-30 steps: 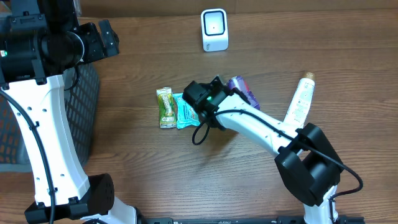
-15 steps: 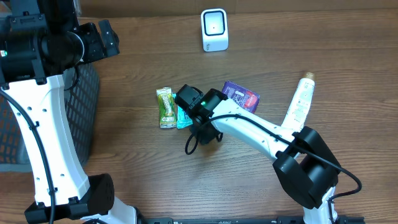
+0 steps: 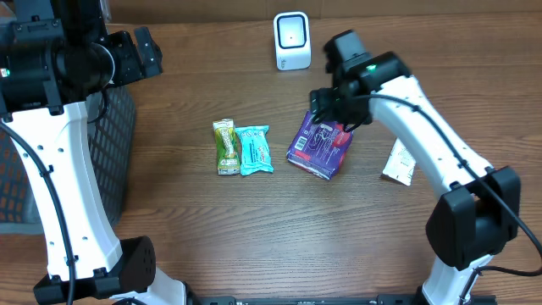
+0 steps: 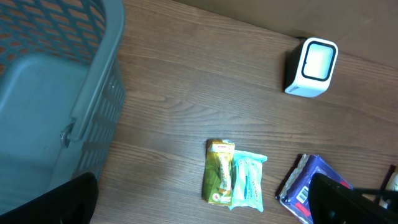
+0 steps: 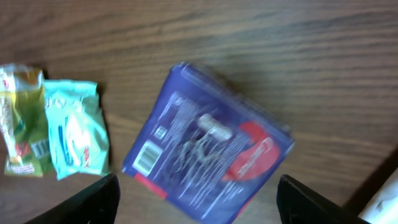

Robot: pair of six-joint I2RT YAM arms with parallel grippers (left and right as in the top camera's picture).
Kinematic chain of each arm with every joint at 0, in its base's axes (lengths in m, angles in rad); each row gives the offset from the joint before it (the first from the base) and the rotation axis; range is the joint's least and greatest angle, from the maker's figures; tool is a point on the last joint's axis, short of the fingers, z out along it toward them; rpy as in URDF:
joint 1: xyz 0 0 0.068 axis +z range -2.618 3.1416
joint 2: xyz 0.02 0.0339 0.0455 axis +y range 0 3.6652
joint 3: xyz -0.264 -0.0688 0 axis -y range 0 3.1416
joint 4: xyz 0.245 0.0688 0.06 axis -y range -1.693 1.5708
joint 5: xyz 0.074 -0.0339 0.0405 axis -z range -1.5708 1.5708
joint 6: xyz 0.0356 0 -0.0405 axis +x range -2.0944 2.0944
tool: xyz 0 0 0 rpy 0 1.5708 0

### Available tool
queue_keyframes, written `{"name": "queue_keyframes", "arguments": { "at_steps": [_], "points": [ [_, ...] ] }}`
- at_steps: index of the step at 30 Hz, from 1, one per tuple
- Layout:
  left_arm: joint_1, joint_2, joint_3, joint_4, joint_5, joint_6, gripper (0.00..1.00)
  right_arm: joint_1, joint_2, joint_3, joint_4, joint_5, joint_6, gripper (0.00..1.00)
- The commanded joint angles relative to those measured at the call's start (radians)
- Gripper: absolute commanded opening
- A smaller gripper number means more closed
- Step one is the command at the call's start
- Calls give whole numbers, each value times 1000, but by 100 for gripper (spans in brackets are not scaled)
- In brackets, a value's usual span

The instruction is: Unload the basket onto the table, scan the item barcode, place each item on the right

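Observation:
The item, a purple packet (image 3: pixel 320 146), lies flat on the table with its printed back up. Its barcode (image 5: pixel 148 157) shows near the lower left corner in the right wrist view. My right gripper (image 3: pixel 332 119) hovers over the packet's far end. Its jaws stand open, with the fingers (image 5: pixel 99 200) wide of the packet (image 5: pixel 211 155) on both sides and not touching it. The white scanner (image 3: pixel 292 40) stands at the back centre, its window facing up. My left gripper (image 4: pixel 202 208) is open and empty, high over the table's left side near the basket.
A green snack packet (image 3: pixel 224 146) and a teal packet (image 3: pixel 254 150) lie side by side left of the purple one. A white tube (image 3: pixel 398 161) lies to the right, partly under my right arm. A grey-blue basket (image 3: pixel 118 144) stands at the left edge.
My right arm swung from over the snack packets to the back right, and its jaws opened. The purple packet now lies lower and flatter, barcode side up. The left arm has not moved.

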Motion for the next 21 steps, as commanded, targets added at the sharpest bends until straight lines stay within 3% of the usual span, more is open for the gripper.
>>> {"name": "queue_keyframes", "arguments": {
  "at_steps": [1,5,14,21],
  "points": [
    [0,3,19,4,10,19,99,-68,9,-56,26,-109,-21,82],
    [0,3,19,4,10,19,100,-195,13,-147,85,-190,205,85],
    [0,3,19,4,10,19,100,-262,13,-373,317,-464,230,85],
    [0,3,19,4,10,19,100,-235,13,-541,569,-470,417,75]
  ]
}}
